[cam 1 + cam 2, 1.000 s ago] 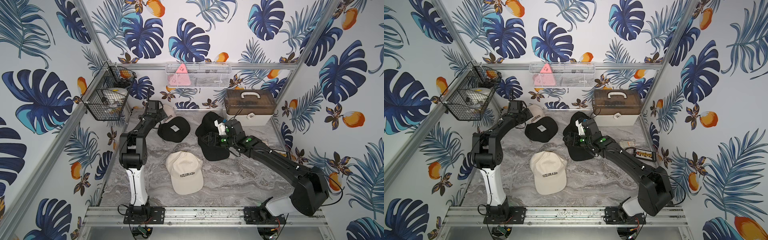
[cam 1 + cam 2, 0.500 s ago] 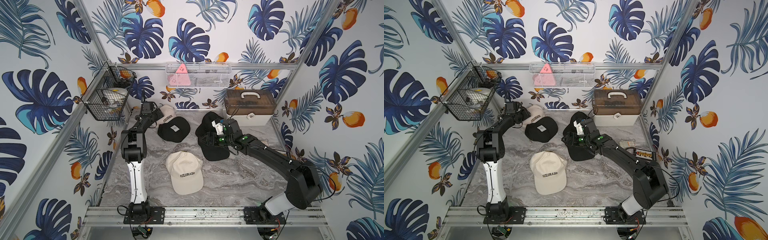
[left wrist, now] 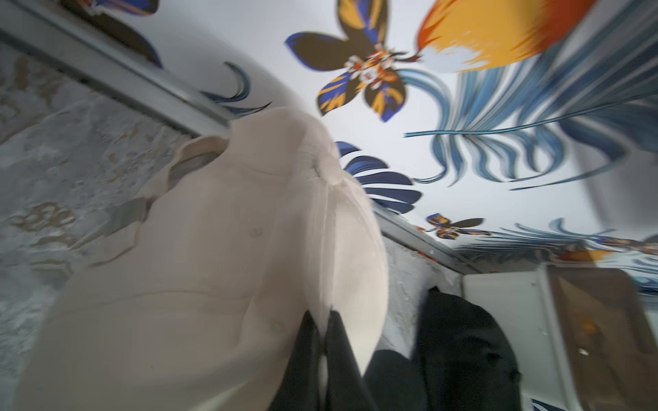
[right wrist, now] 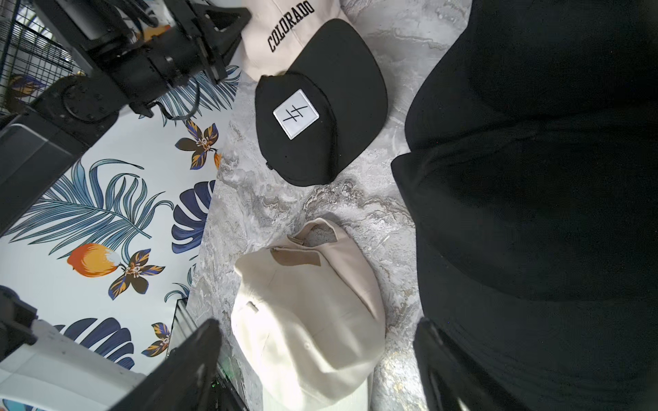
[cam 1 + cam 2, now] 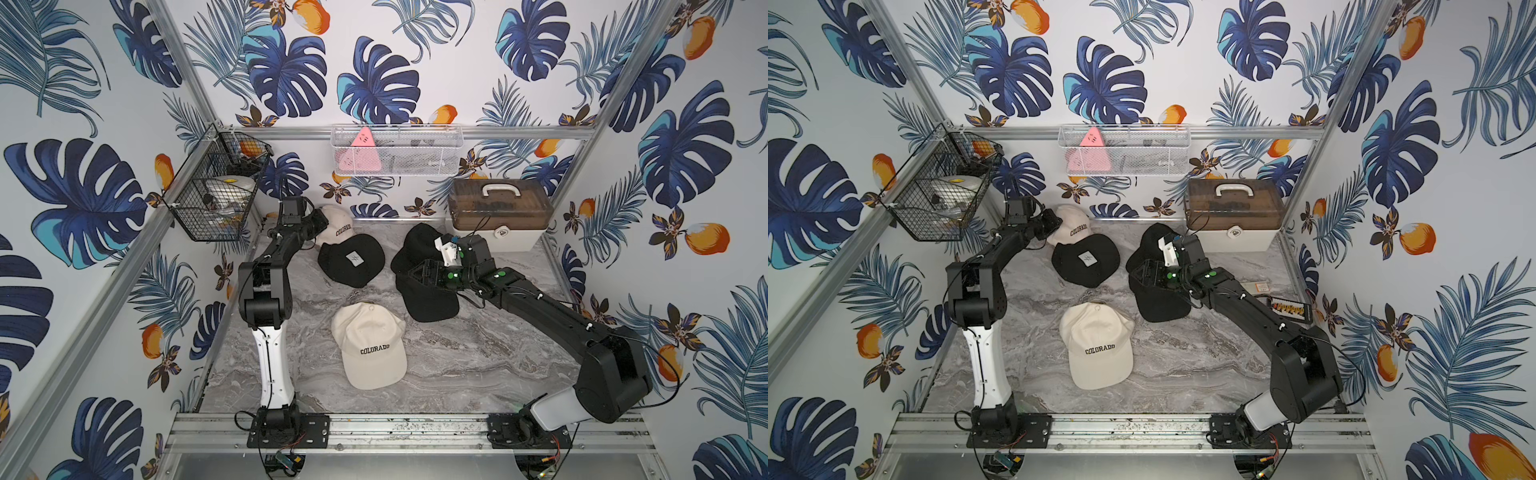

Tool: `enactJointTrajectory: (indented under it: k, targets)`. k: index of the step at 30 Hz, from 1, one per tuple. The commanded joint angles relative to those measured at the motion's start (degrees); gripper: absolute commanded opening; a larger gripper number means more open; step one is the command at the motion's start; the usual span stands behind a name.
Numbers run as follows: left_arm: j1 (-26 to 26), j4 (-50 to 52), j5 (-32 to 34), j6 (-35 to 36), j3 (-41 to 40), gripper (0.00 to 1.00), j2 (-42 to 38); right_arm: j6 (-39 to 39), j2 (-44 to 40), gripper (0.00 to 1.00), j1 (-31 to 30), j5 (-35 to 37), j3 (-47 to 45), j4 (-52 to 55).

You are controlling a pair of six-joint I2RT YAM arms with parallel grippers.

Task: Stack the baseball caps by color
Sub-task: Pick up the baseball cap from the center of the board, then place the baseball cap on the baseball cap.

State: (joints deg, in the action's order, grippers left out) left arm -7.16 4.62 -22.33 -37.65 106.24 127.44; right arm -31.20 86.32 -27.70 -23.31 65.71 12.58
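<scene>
While our left gripper (image 3: 323, 318) sits with its jaws closed tight on a fold of the rear cream cap (image 5: 337, 224), we see that cap lying by the back wall, partly overlapped by the black cap with the white tag (image 5: 351, 259). Our right gripper (image 4: 317, 325) hovers with jaws spread wide at the edge of the heap of black caps (image 5: 428, 299), holding nothing. A second cream cap (image 5: 370, 345) lies alone toward the front of the marble tabletop (image 5: 478, 353).

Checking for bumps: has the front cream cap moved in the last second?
No. The front cream cap lies where it did, same gap to the front rail.
</scene>
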Motion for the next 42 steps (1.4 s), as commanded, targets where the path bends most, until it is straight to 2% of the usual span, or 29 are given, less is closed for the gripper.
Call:
enactJointTrajectory:
  k: [1,10,18,21,23,27,30,36,39,42]
  targets:
    - [-0.1,-7.4,-5.8,-3.5,-1.1,0.0,-4.3,0.6,-1.1,0.88,2.4,-1.1,-0.2,-0.2]
    - [0.7,-12.0,-9.7,-8.7,-8.8,0.0,-17.7,-1.9,-3.3,0.88,9.1,-7.2,-3.9,-2.2]
    - [2.1,-8.2,-8.4,-5.3,-10.0,0.0,-29.4,-6.8,-4.9,0.89,9.9,-12.7,-4.7,-7.2]
    - [2.4,-8.9,-9.3,-6.9,-10.2,0.0,-32.7,-9.5,-5.4,0.89,9.9,-16.2,-5.1,-10.6]
    - [3.0,-10.5,-10.4,-8.7,-11.3,0.0,-34.6,-12.3,-6.3,0.89,9.9,-18.5,-6.2,-15.0]
    - [5.8,-16.5,-10.8,-13.4,-18.0,0.0,-39.6,-23.9,-8.9,0.9,9.2,-22.7,-10.8,-31.3]
    - [9.2,-23.2,-11.2,-18.2,-24.0,0.0,-42.2,-32.7,-9.2,1.0,7.4,-23.3,-13.8,-43.9]
    - [15.3,-34.5,-13.9,-26.7,-32.3,0.0,-44.6,-44.2,-4.9,1.0,5.0,-23.7,-16.1,-61.8]
    - [16.6,-37.4,-15.6,-28.4,-36.1,0.0,-46.3,-49.7,-2.0,1.0,5.1,-23.5,-17.6,-70.2]
    - [16.8,-37.5,-18.1,-28.7,-39.2,0.0,-48.5,-52.3,0.3,0.99,5.1,-23.5,-18.7,-74.2]
